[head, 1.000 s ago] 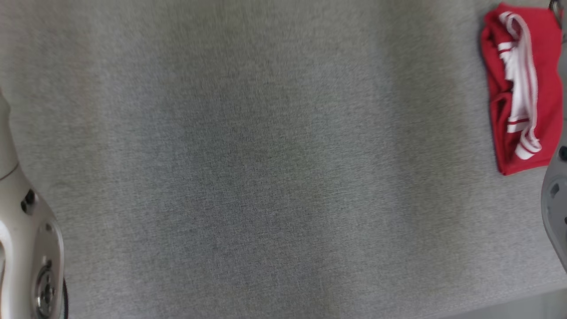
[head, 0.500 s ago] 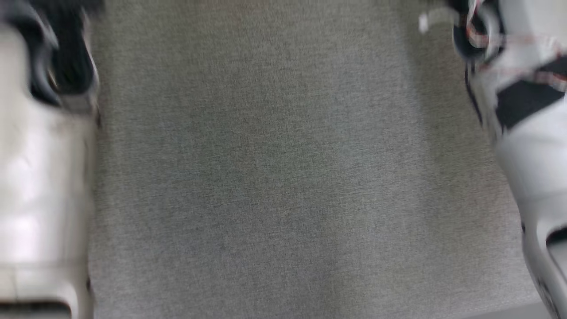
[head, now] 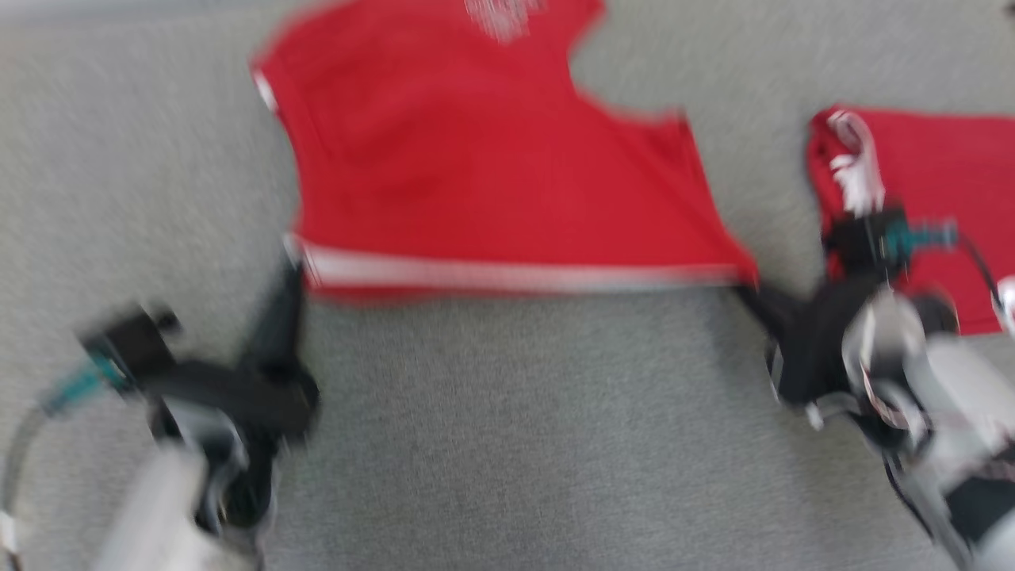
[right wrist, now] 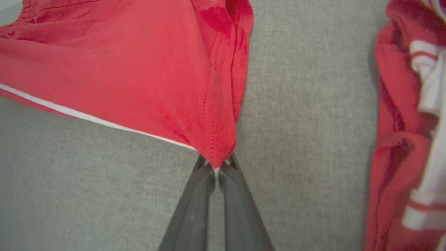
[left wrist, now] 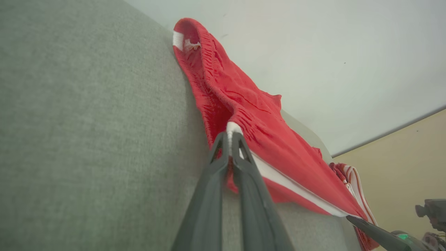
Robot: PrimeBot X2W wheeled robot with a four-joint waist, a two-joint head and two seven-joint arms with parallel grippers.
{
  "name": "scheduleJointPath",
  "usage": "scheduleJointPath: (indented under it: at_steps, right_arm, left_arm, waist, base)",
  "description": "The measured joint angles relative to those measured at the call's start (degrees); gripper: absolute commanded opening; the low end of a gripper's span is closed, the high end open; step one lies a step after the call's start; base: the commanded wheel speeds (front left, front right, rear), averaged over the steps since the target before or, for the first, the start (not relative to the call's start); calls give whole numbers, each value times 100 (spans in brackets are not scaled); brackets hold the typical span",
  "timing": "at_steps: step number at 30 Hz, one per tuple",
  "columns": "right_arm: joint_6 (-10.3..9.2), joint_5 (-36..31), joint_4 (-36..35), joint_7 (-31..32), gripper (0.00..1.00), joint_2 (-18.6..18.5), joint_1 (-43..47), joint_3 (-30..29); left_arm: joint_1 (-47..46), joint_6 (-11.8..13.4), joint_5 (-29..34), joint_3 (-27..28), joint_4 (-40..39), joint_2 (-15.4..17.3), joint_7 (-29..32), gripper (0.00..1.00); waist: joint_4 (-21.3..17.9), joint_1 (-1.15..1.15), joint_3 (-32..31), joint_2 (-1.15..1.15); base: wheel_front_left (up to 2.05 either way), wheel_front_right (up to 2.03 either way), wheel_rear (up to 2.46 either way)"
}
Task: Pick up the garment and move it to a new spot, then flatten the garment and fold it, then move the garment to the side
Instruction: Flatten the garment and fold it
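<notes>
Both grippers held the red garment (head: 492, 159) by its near corners. The left gripper (left wrist: 228, 139) was clamped tight on one corner and the right gripper (right wrist: 216, 165) on the other. Its white-striped hem (head: 515, 276) was stretched between them and raised a little off the grey table (head: 507, 444). The rest of the garment lay spread on the table beyond the grippers, reaching toward the far edge. A white print (head: 503, 16) near the garment's far end was too blurred to read. A second garment (head: 928, 174), red with white bands, lay folded on the table at the robot's right, apart from the held one. The table was covered in a plain, fine-woven grey fabric. Past its edge, the left wrist view showed a pale wall (left wrist: 313, 52) meeting a beige surface (left wrist: 400, 157).
</notes>
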Motion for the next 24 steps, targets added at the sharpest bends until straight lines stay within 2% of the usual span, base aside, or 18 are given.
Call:
scheduleJointPath:
  at_steps: [3,9,14,18,21,24]
  right_arm:
    - [0,23,-400,344,0,-165,792,-249]
    - [0,-125,-1111,970,0,-91,2316,-988]
    - [0,-603,-1553,1515,0,200,3390,-1662]
    - [0,-736,-2025,2176,0,515,4041,-2035]
    - [-1,-871,-2424,2568,0,628,4364,-2362]
    - [-1,-1091,-2783,2698,0,768,4426,-2711]
  left_arm:
    - [602,44,-74,-192,-59,13,253,0]
    - [1852,288,-101,-341,-461,107,361,0]
    - [2838,549,-223,-386,-1028,124,443,0]
    - [3478,766,-233,-483,-1478,189,537,0]
    - [3780,864,-226,-573,-1744,214,613,0]
    - [3860,906,-261,-556,-1982,182,611,0]
  waist:
    - [-10,0,-408,0]
    - [-22,0,-1176,0]
    - [-24,0,-1705,0]
    - [-12,1,-1996,0]
    - [12,1,-2108,0]
    - [68,2,-2114,1]
  base:
    - [0,0,0]
    - [0,0,0]
    - [0,0,0]
    - [0,0,0]
    - [0,0,0]
    - [0,0,0]
